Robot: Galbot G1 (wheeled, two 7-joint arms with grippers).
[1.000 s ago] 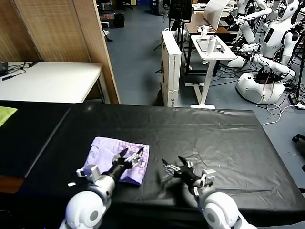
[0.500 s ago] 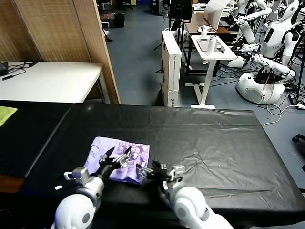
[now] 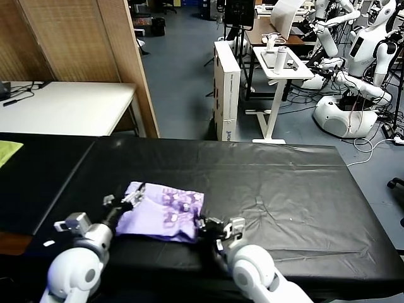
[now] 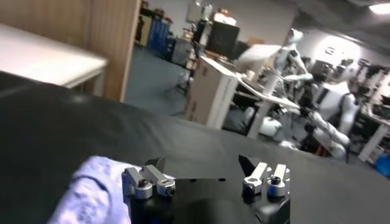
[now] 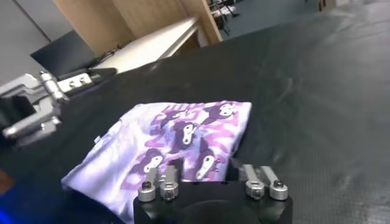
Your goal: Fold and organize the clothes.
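The lavender T-shirt [image 3: 163, 212] lies folded on the black table [image 3: 284, 183], its darker purple print facing up. My left gripper [image 3: 126, 197] is open at the shirt's left edge. In the left wrist view its gripper [image 4: 203, 164] is empty, with the shirt [image 4: 91, 189] beside one finger. My right gripper [image 3: 211, 225] is open at the shirt's near right corner. In the right wrist view the right gripper [image 5: 207, 173] has one finger against the edge of the printed shirt [image 5: 177, 137], and the left gripper [image 5: 36, 106] shows beyond it.
A yellow-green cloth [image 3: 7, 151] lies at the far left on the neighbouring black surface. A white table [image 3: 63, 107] and wooden panels stand behind on the left. A white cabinet [image 3: 226, 88], a stand and other robots stand beyond the table's far edge.
My left gripper has moved from on top of the shirt to its left edge. My right gripper has come in from the right to the shirt's near right corner. The shirt shifted slightly right.
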